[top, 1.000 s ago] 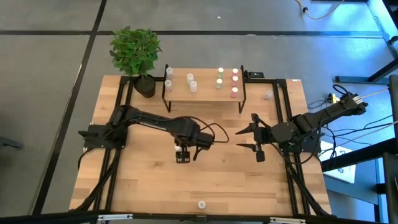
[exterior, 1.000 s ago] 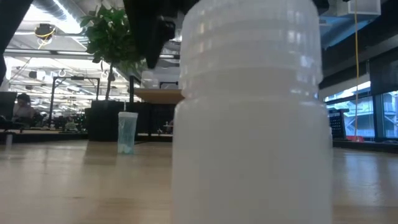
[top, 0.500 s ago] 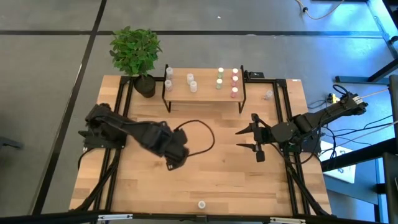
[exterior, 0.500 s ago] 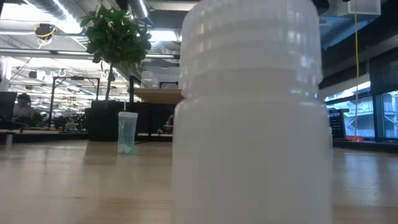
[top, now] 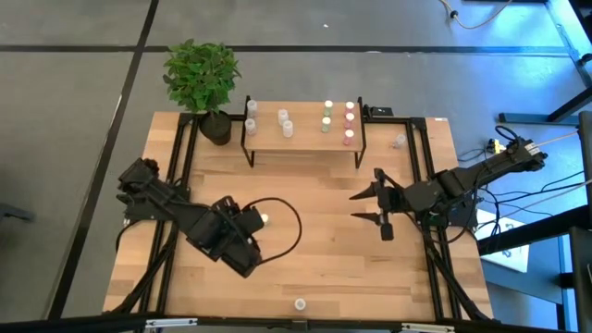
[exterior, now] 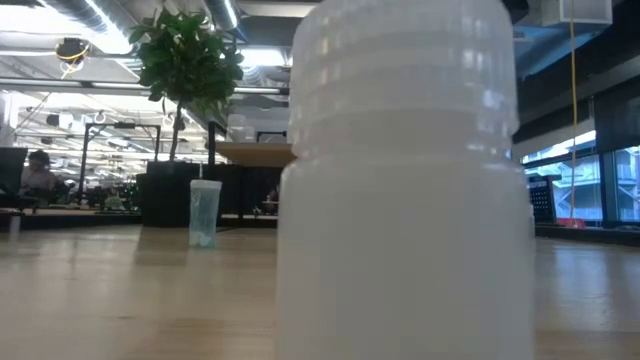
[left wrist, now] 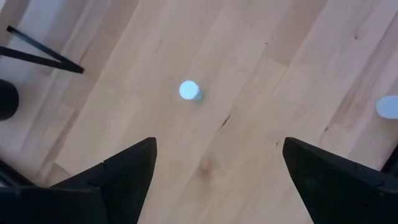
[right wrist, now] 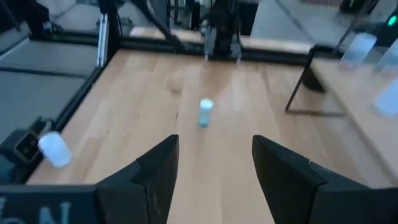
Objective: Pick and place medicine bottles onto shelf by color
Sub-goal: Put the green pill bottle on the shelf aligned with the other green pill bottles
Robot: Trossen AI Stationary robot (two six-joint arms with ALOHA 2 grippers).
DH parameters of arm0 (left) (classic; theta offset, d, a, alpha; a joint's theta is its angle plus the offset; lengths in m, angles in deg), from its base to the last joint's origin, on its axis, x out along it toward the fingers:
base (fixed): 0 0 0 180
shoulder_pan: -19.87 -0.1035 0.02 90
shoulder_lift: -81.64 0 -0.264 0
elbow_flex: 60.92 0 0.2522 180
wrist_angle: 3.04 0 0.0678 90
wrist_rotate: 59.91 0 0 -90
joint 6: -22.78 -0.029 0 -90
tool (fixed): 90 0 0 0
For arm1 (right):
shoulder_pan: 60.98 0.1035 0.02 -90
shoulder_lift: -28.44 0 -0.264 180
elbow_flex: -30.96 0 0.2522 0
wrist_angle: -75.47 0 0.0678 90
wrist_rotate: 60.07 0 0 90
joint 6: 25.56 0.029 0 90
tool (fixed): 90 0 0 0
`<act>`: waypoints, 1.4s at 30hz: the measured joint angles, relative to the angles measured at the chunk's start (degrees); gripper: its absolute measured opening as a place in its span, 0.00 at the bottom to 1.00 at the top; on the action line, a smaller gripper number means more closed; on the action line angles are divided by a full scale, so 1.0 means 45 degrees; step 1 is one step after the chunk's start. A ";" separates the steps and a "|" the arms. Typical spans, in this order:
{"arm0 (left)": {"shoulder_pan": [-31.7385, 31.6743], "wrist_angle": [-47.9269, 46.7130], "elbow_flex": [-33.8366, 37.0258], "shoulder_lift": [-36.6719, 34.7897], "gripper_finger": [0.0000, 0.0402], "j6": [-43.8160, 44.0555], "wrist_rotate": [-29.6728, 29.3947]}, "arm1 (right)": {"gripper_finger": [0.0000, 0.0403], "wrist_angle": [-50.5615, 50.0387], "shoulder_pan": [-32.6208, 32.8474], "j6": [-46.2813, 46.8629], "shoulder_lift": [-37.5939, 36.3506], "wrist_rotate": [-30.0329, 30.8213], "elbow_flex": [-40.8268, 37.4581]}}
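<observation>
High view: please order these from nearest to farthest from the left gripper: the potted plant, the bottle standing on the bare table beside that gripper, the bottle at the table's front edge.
From the left gripper:
1. The bottle beside it, mid-table, just toward the shelf side.
2. The bottle at the front edge, to the gripper's right.
3. The potted plant, at the far left corner.

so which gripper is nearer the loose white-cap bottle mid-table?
Left. The left gripper is open, close beside the white-cap bottle, toward the table's front-left. The right gripper, also open, sits well off across the bare wood on the bottle's right.
</observation>
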 joint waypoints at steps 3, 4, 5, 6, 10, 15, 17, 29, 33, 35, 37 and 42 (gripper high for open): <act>0.0238 0.0000 0.0002 0.0000 0.86 0.0532 -0.0114 | 0.51 0.0672 -0.0078 -0.0776 0.0095 0.0012 0.0005; 0.0321 0.0000 0.0000 0.0000 0.86 0.0720 -0.0188 | 0.51 0.0801 -0.0078 -0.1112 0.0210 0.0018 0.0005; 0.0393 0.0000 0.0000 0.0000 0.86 0.0834 -0.0246 | 0.51 0.0910 -0.0078 -0.1513 0.0364 0.0013 0.0005; 0.0452 0.0000 0.0000 0.0000 0.86 0.0958 -0.0262 | 0.51 0.0955 -0.0092 -0.1991 0.0538 0.0012 0.0009; 0.0696 0.0000 0.0000 0.0000 0.86 0.1599 -0.0333 | 0.51 0.0895 -0.0352 -0.3019 0.1612 -0.0034 0.0685; 0.1119 0.0000 0.0000 0.0000 0.86 0.2269 -0.0532 | 0.51 -0.0320 -0.1138 -0.3485 0.3384 -0.1048 0.2554; 0.1347 0.0000 0.0000 0.0000 0.86 0.2474 -0.0759 | 0.51 -0.0922 -0.1557 -0.3862 0.4238 -0.1583 0.3269; 0.2501 0.0003 0.0000 0.0000 0.86 0.3125 -0.1350 | 0.51 -0.1691 -0.2939 -0.5817 0.8553 -0.3228 0.7084; 0.2796 0.0000 0.0000 0.0005 0.86 0.3141 -0.1617 | 0.51 -0.1726 -0.3105 -0.6211 0.9908 -0.4013 0.8094; 0.2888 0.0000 0.0000 0.0005 0.86 0.3141 -0.1711 | 0.51 -0.1734 -0.3240 -0.6303 1.0531 -0.4023 0.8540; 0.2971 0.0005 0.0000 0.0005 0.86 0.3141 -0.1711 | 0.51 -0.1697 -0.3370 -0.6391 1.1124 -0.3975 0.8948; 0.3134 0.0000 0.0000 0.0005 0.86 0.3141 -0.1731 | 0.51 -0.1389 -0.3543 -0.6467 1.2148 -0.3982 0.9569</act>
